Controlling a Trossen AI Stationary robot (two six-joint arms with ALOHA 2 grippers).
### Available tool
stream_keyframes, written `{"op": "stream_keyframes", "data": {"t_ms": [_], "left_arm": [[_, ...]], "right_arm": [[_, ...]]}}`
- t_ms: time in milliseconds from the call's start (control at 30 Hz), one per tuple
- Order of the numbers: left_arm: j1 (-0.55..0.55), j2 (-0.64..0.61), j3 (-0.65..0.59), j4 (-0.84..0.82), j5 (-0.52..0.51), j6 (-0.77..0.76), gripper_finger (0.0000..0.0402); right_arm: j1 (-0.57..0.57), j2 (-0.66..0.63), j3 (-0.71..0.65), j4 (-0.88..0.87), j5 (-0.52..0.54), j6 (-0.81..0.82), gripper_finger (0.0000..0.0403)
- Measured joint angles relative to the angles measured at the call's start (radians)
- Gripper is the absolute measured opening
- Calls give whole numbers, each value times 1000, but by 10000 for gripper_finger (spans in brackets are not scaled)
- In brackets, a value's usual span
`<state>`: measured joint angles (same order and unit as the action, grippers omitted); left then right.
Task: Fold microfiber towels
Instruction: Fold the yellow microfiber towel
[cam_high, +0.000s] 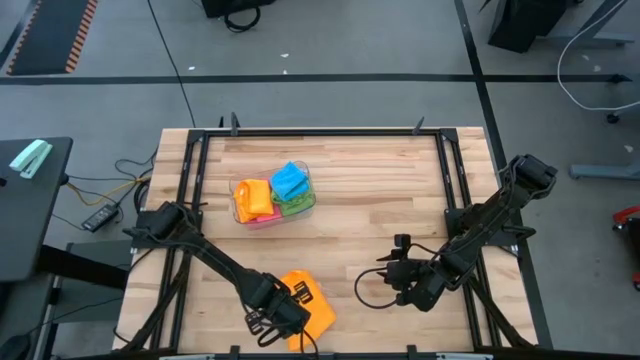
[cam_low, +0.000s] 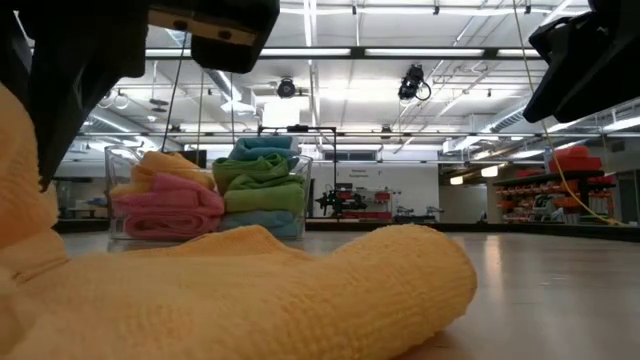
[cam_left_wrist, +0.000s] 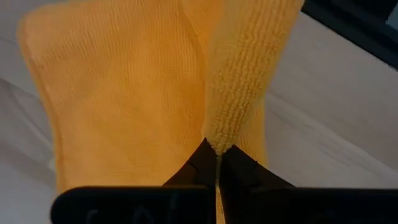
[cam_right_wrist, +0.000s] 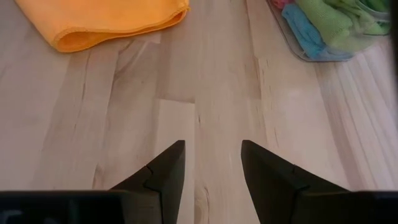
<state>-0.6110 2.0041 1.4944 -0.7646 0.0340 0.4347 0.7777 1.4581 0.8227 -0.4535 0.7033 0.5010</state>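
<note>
Orange towel (cam_high: 312, 306) lies half-folded at the table's (cam_high: 350, 250) near edge, pinched by the closed left gripper (cam_left_wrist: 217, 152); right gripper (cam_right_wrist: 213, 163) waits open nearby. Other towels (cam_high: 272, 195) sit folded in the tub (cam_high: 243, 184).

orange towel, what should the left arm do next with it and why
Probably carry the pinched edge across and lay it over the flat part. The left gripper has its jaws shut on a raised fold of the orange towel, which lies only partly doubled on the table. The right gripper waits open, apart from it.
</note>
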Motion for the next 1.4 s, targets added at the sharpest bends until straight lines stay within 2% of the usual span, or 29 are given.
{"op": "stream_keyframes", "data": {"t_ms": [267,533,767,1067,1267,1400], "left_arm": [[2,0,0,45,-62,51,25],[2,0,0,78,-98,100,9],[12,6,1,112,-132,110,37],[44,52,2,113,-174,97,12],[55,51,2,140,-231,75,37],[54,51,2,144,-241,81,38]], "right_arm": [[-3,0,0,0,0,0,166],[-3,0,0,0,0,0,166],[-3,0,0,0,0,2,166],[-3,0,0,5,0,4,166],[-3,0,0,8,0,2,166],[-3,0,-2,8,0,4,166]]}}
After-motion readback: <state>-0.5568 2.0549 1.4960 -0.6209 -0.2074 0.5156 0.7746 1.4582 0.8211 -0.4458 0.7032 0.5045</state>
